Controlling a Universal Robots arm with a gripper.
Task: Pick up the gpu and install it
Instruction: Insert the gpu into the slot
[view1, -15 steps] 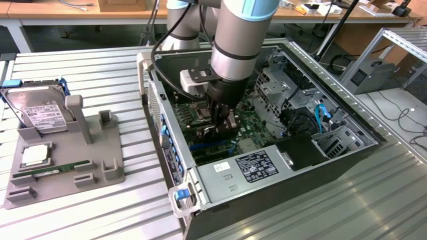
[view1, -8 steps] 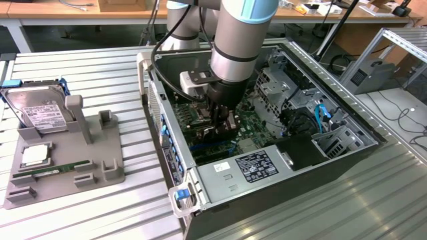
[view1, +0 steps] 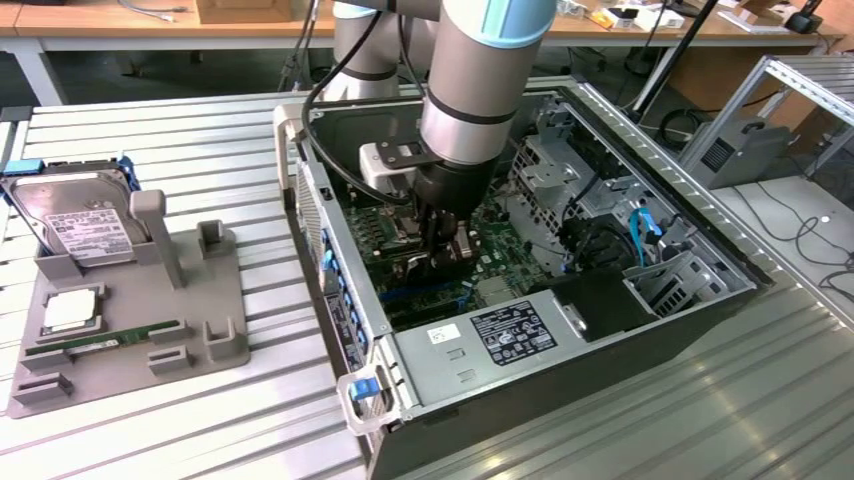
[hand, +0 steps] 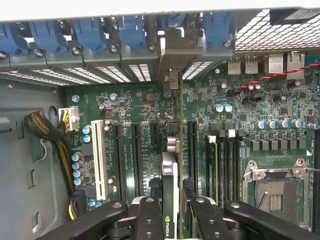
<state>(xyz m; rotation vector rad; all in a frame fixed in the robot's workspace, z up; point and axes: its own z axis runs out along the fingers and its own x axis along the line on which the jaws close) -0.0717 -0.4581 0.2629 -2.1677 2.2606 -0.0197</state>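
1. Fingers (hand: 150, 220) are pinching the gpu (hand: 170, 185) edge-on, one pad on each flat face, clamped on its upper edge. The gripper (hand: 170, 220) sits directly above the motherboard (hand: 140, 105).
2. The gpu hangs upright between the fingers inside the PC case (view1: 561, 350), its lower edge over an expansion slot (hand: 192, 150) on the motherboard. I can't tell whether the edge connector is touching the slot or just above it.
3. The card's silvery bracket end (hand: 171, 80) lines up with the rear slot openings, next to the blue retention clips (hand: 132, 30).
4. Handling, as a judgement: light, stiff, thin board. It won't flex much but is fragile; components and edge contacts won't tolerate side load. The flat faces are smooth, so a pinch near the top edge at mid-length looks right and keeps it from pivoting.
5. Further out from the motherboard: CPU socket (hand: 272, 187) to one side of the card, white PCI slot (hand: 101, 155) and a sleeved cable bundle (hand: 47, 135) to the other.
6. Outside the case, on the bench (view1: 200, 130): a grey parts holder (view1: 134, 320) with a hard drive (view1: 80, 225) standing in it and a memory stick (view1: 114, 340) standing on its long edge.
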